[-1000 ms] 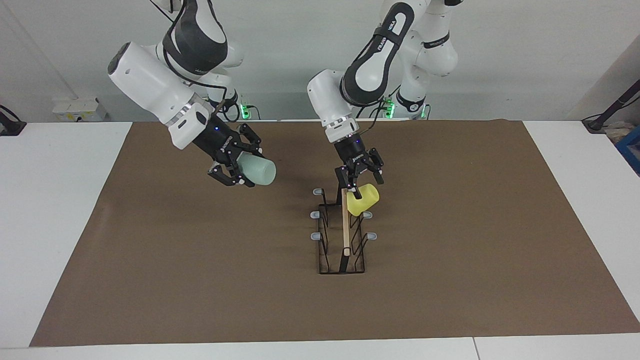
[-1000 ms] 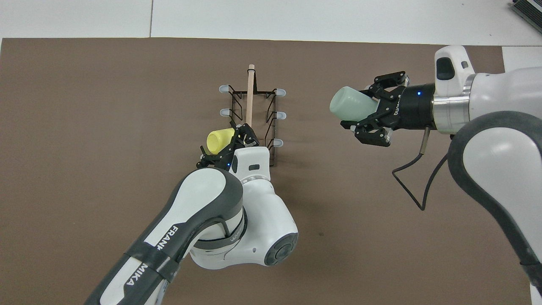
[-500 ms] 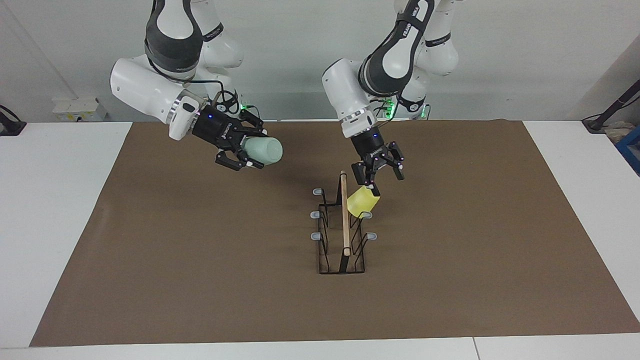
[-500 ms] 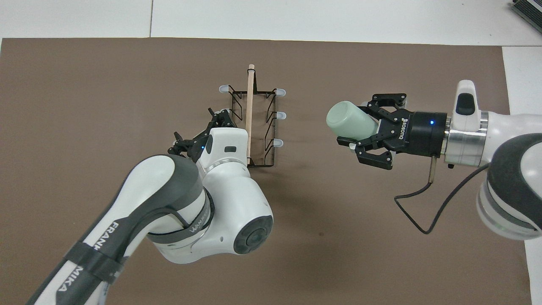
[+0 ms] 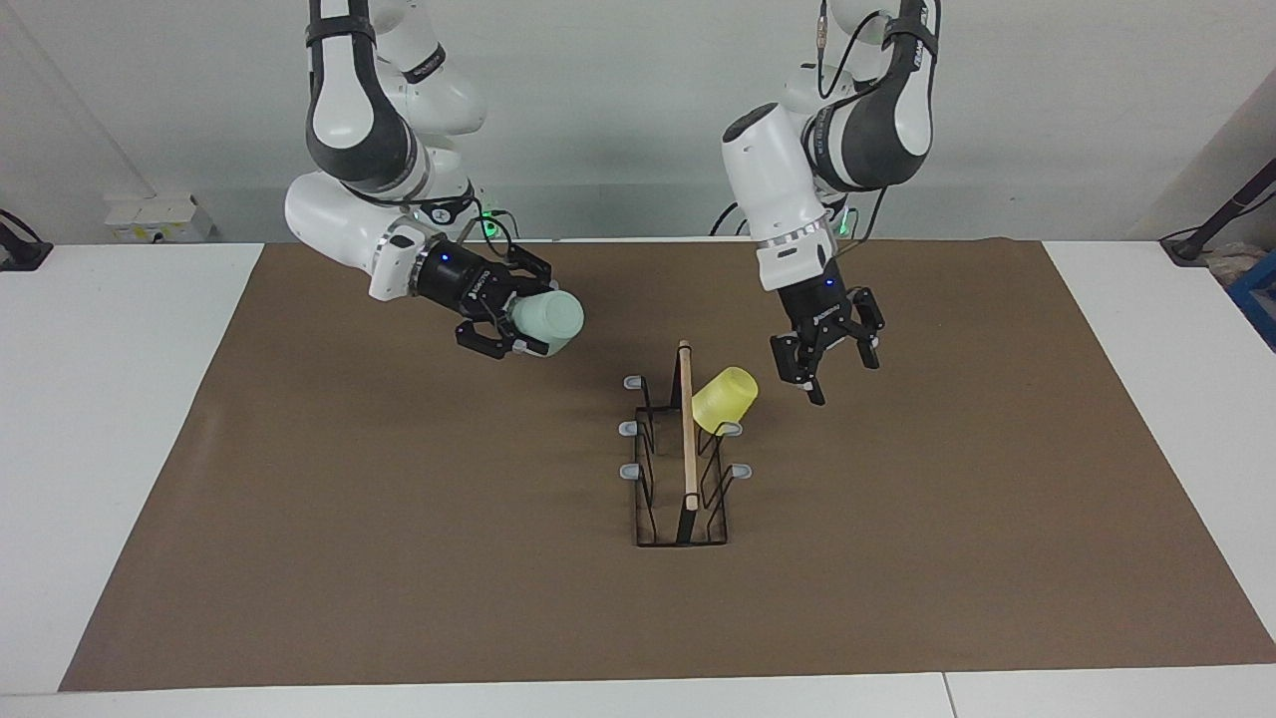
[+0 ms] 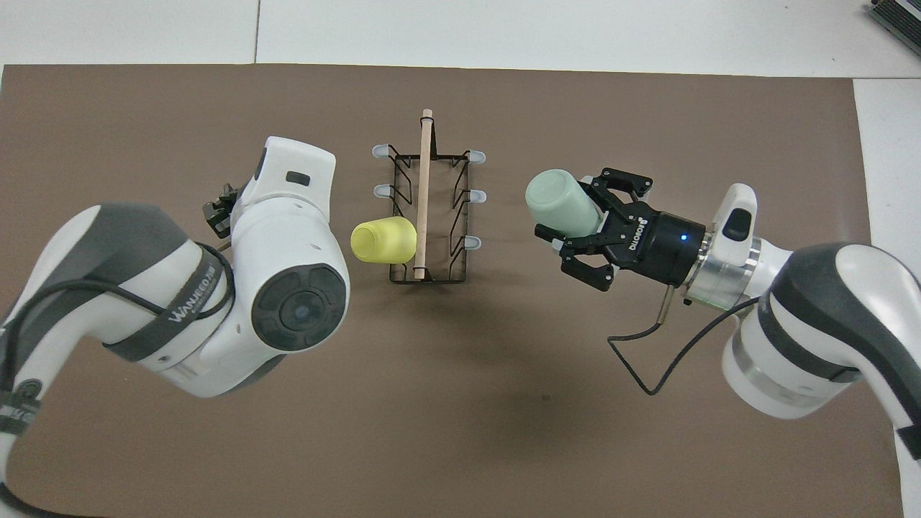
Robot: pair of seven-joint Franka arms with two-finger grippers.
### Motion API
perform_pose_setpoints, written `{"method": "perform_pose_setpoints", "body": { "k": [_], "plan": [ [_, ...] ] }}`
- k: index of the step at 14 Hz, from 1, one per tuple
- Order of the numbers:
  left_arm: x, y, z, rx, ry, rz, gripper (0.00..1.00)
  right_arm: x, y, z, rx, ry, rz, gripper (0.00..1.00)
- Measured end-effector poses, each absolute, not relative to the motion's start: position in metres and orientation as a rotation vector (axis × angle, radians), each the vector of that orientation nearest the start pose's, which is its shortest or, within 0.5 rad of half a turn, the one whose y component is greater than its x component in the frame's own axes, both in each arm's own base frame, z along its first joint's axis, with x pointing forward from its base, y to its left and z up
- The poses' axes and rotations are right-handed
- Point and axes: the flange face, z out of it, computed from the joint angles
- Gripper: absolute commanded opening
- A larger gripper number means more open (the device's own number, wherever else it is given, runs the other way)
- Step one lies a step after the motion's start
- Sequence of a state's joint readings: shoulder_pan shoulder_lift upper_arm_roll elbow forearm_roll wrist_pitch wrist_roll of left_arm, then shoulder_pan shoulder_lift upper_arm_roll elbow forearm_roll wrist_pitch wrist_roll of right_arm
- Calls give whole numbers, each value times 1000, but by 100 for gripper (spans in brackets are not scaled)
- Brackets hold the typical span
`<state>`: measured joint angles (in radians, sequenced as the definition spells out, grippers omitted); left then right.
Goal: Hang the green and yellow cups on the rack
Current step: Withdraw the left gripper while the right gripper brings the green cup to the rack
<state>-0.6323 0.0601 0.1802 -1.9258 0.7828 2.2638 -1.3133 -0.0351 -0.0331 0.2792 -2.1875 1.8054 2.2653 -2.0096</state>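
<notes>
The rack point(image 5: 687, 439) stands mid-mat, its wooden bar pointing away from the robots; it also shows in the overhead view point(image 6: 424, 187). The yellow cup point(image 5: 725, 399) hangs tilted on the prong nearest the robots on the left arm's side point(image 6: 383, 239). My left gripper point(image 5: 835, 369) is open and empty, raised over the mat beside the yellow cup, apart from it; in the overhead view only a bit of it point(image 6: 219, 212) shows past the arm. My right gripper point(image 5: 518, 324) is shut on the green cup point(image 5: 548, 317), held on its side above the mat beside the rack point(image 6: 560, 203).
A brown mat point(image 5: 399, 548) covers most of the white table point(image 5: 100, 449). The other five grey-tipped prongs of the rack stand bare, among them the three point(image 5: 628, 427) on the right arm's side. A black cable point(image 6: 647, 360) loops from the right wrist.
The left gripper has let go of the yellow cup, which now hangs on the prong, and has drawn up and away toward the left arm's end. The right gripper has carried the green cup closer to the rack.
</notes>
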Motion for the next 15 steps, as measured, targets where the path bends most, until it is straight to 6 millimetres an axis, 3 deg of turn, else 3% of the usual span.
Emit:
{"method": "perform_pose_setpoints", "body": {
  "k": [3, 8, 10, 12, 15],
  "plan": [
    [574, -203, 518, -2769, -507, -866, 100, 522, 207, 418, -1754, -852, -1372, 0],
    [592, -98, 557, -2930, -352, -721, 100, 541, 217, 386, -1749, -839, -1441, 0],
    [593, -64, 565, -2983, -301, -694, 100, 537, 238, 370, -1758, -782, -1469, 0],
    [592, -41, 566, -3027, -259, -653, 100, 526, 264, 358, -1759, -738, -1480, 0],
    [590, -12, 580, -3102, -135, -556, 100, 524, 272, 334, -1775, -738, -1492, 0]
  ]
}}
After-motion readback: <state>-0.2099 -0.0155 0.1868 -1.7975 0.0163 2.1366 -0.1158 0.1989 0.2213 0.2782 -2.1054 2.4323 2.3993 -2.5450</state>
